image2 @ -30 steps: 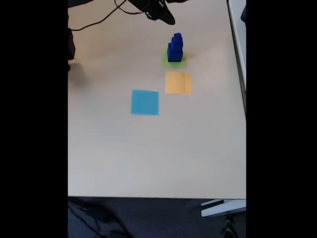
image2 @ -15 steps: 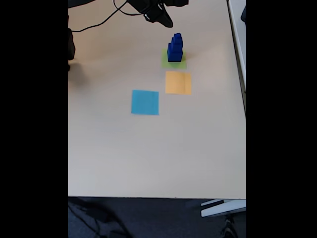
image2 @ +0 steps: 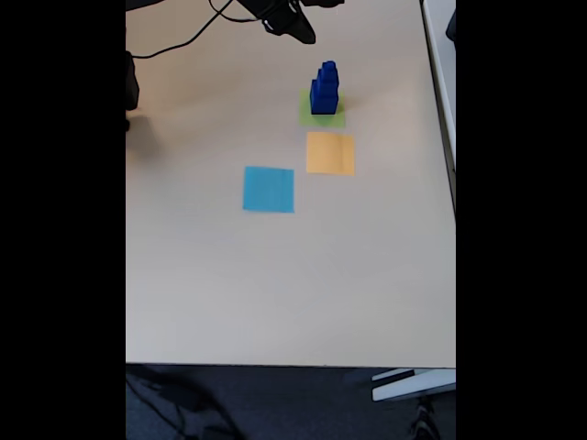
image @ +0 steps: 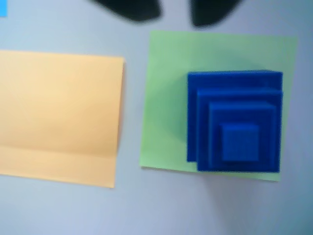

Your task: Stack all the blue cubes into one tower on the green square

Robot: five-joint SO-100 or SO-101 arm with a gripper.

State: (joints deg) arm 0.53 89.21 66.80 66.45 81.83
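Several blue cubes form the tower [image: 238, 128], a stepped dark blue column seen from above with the smallest cube on top. It stands on the right half of the green square [image: 166, 98]. In the fixed view the tower [image2: 323, 89] rises from the green square [image2: 321, 120] near the table's far side. My gripper [image: 173, 10] is open at the top edge of the wrist view, with two dark fingertips [image: 132, 9] apart and nothing between them. In the fixed view the gripper [image2: 298, 27] hovers up and to the left of the tower, clear of it.
An orange square [image2: 330, 153] lies just in front of the green one, and a light blue square [image2: 269, 189] lies further left. A black cable [image2: 179, 41] runs across the far left of the beige table [image2: 275, 284]. The table's right edge is close to the tower.
The gripper has hardly moved in the fixed view. The tower and the squares have not moved.
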